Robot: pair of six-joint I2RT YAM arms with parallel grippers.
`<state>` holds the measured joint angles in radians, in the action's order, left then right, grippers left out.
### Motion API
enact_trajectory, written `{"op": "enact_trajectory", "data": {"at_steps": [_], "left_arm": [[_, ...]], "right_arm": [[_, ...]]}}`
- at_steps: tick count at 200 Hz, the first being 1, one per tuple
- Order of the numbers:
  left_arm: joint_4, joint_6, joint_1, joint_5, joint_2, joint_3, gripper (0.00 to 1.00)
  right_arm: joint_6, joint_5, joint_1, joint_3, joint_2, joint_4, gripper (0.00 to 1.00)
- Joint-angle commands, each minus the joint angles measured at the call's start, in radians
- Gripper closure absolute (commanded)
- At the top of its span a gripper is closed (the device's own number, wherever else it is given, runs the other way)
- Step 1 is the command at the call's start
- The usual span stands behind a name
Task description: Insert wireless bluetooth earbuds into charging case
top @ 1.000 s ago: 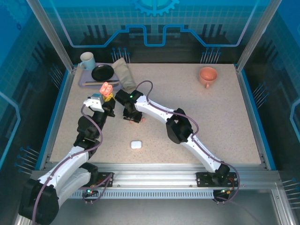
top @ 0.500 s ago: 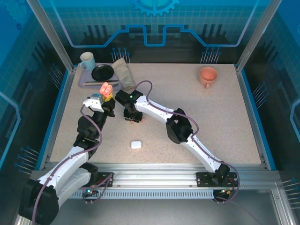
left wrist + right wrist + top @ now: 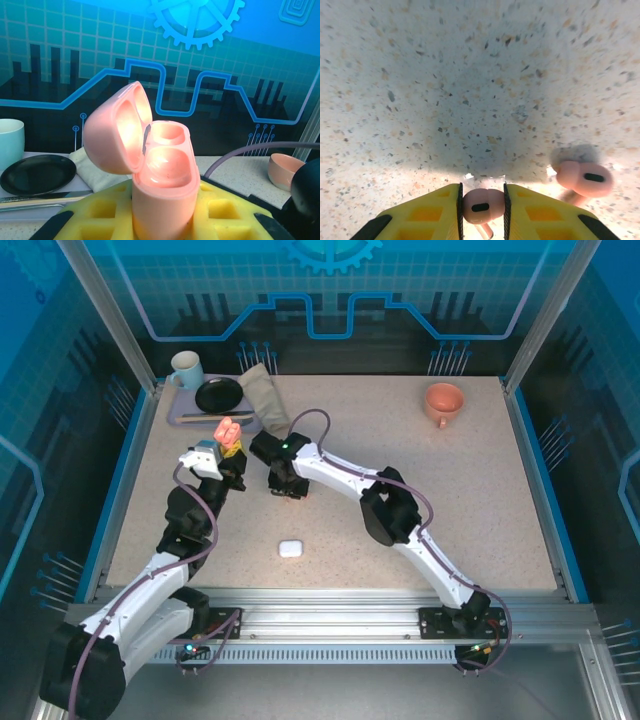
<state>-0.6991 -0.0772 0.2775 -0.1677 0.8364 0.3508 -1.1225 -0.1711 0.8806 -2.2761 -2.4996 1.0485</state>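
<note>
Right arm (image 3: 385, 510) reached far across the surface (image 3: 470, 75), right gripper (image 3: 284, 489) pointed down, clenched on one salmon-pink earbud (image 3: 482, 201), second pink earbud (image 3: 583, 179) lay just beside, left arm (image 3: 185, 525) bent upward, left gripper (image 3: 162, 212) grasped the open pink charging case (image 3: 162, 165) upright.

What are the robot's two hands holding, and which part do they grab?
The left gripper holds the open pink case by its lower body, lid up. The right gripper pinches one pink earbud by its round head.

Speckled beige table (image 3: 480, 490) (blue-rimmed), glowing blue circuit-patterned walls (image 3: 330, 290).
</note>
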Motion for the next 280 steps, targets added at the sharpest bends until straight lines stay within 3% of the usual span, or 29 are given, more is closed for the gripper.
{"op": "enact_trajectory", "data": {"at_steps": [1,75,118,154,223,280], "left_arm": [[0.0,0.001,-0.009,0.014,-0.016,0.041,1.0],[0.044,0.007,-0.008,0.138,0.018,0.081,1.0],[0.042,-0.009,0.003,0.222,0.085,0.122,1.0],[0.012,0.021,0.067,0.26,0.185,0.173,1.0],[-0.049,0.104,0.208,0.211,0.389,0.316,1.0],[-0.074,0.124,0.267,0.051,0.52,0.441,1.0]], "right_arm": [[0.035,-0.055,-0.026,0.041,0.112,-0.024,0.74],[0.105,-0.118,-0.158,0.329,0.373,-0.167,0.75],[0.247,-0.161,-0.245,0.461,0.574,-0.292,0.74],[0.359,-0.155,-0.296,0.503,0.721,-0.373,0.74],[0.464,-0.063,-0.307,0.638,0.968,-0.641,0.73],[0.45,0.027,-0.274,0.825,1.088,-0.914,0.72]]}}
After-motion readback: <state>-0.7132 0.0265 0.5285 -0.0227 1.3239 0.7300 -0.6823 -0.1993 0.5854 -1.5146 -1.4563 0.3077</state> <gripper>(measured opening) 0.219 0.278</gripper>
